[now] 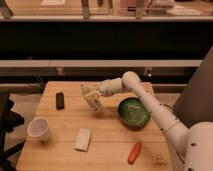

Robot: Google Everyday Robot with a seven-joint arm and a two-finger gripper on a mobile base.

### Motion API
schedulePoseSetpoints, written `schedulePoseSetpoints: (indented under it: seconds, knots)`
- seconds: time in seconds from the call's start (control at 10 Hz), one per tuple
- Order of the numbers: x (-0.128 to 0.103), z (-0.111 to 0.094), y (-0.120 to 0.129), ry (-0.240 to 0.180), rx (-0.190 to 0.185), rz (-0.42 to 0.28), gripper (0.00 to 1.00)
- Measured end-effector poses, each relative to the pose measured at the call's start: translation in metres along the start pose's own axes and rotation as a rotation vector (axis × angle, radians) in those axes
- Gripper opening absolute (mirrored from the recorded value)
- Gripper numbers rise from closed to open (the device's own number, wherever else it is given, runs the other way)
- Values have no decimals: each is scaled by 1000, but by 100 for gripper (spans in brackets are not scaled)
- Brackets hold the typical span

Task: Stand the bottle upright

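Note:
The bottle (92, 100) is a small pale yellowish-white translucent bottle. It is tilted and held above the wooden table (60, 120), left of the green bowl (133, 111). My gripper (89, 94) is at the end of the white arm that reaches left across the table's back half. It is shut on the bottle near its upper end. The bottle's lower end points down and to the right, close to the table top.
A white paper cup (39, 128) stands at the front left. A flat white block (83, 139) lies front centre. A small black object (60, 100) lies at the back left. An orange carrot-like item (134, 152) lies front right.

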Motion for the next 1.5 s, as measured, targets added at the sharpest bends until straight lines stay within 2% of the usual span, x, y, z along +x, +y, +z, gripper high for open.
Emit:
schedulePoseSetpoints:
  seconds: [0.1,0.4,0.6,0.9,1.1,1.2,1.5]
  knots:
    - [1,1,3,28,27,-12,1]
    - [0,1,4,66,69,-35,4]
    - [-1,-2,3,69,77,-39,21]
    - [-9,-1,0,59,94,-28,53]
    - [-16,-1,0,68,102,-16,75]
    - [-19,-3,1,76,102,-9,80]
    - [-28,-8,2,97,96,8,80]
